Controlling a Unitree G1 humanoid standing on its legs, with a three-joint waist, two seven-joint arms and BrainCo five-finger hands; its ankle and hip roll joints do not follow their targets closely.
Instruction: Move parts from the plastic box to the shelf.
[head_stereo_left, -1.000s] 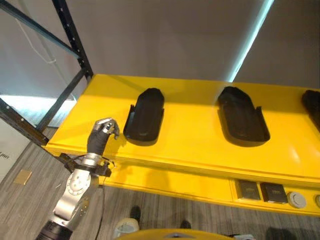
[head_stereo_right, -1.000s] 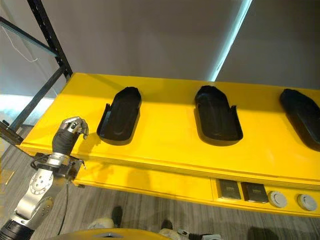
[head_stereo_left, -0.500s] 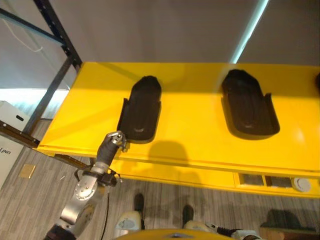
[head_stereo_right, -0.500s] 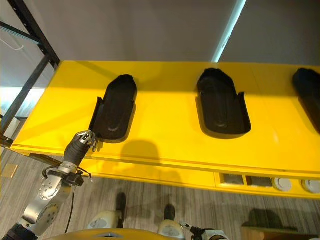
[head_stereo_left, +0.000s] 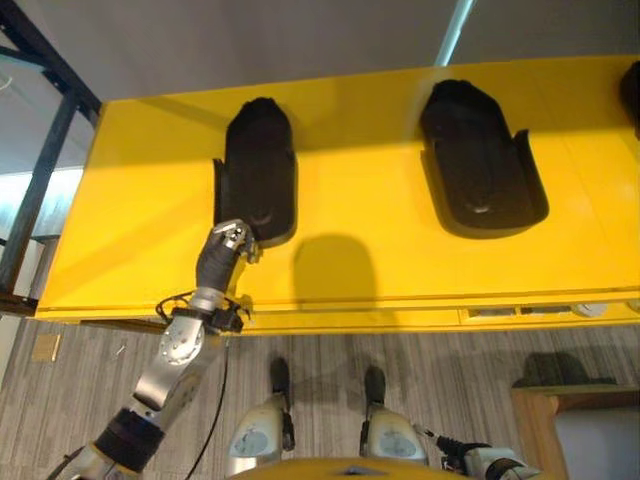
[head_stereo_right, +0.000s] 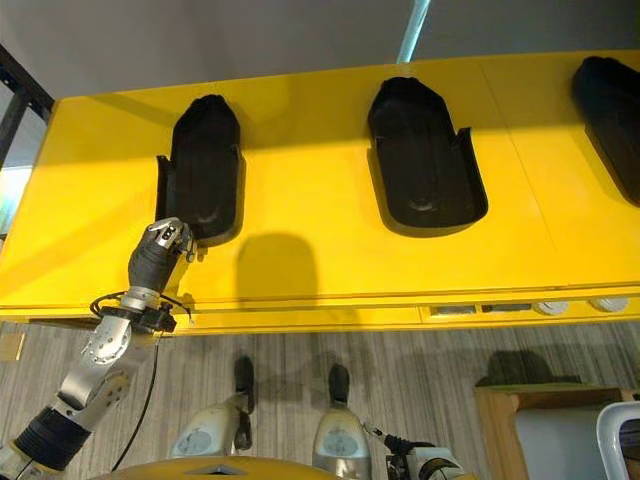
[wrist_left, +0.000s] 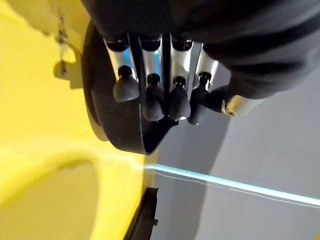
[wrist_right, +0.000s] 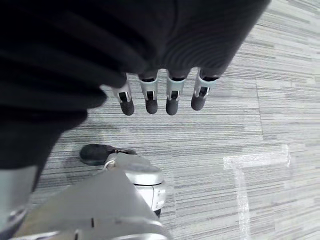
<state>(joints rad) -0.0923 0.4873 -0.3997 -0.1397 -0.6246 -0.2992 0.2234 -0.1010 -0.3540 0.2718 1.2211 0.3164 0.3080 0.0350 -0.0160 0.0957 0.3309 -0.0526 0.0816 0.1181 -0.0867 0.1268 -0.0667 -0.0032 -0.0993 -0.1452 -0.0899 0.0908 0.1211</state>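
Observation:
Three black moulded parts lie on the yellow shelf (head_stereo_left: 380, 250): one at the left (head_stereo_left: 258, 165), one in the middle (head_stereo_left: 480, 160), and one cut off at the right edge (head_stereo_right: 612, 100). My left hand (head_stereo_left: 228, 248) reaches up over the shelf's front edge, just at the near end of the left part. Its fingers (wrist_left: 160, 97) are curled and hold nothing, and the black part (wrist_left: 112, 127) shows close behind them. Whether they touch it I cannot tell. My right hand (wrist_right: 160, 97) hangs over the floor with relaxed fingers and nothing in it.
A dark metal rack post (head_stereo_left: 45, 170) stands at the shelf's left end. A wooden piece of furniture (head_stereo_right: 520, 425) stands on the grey floor at the lower right, below the shelf's front edge.
The camera has tipped down, so the whole picture has shifted. My left hand has moved from left of the left part to its near end, still curled.

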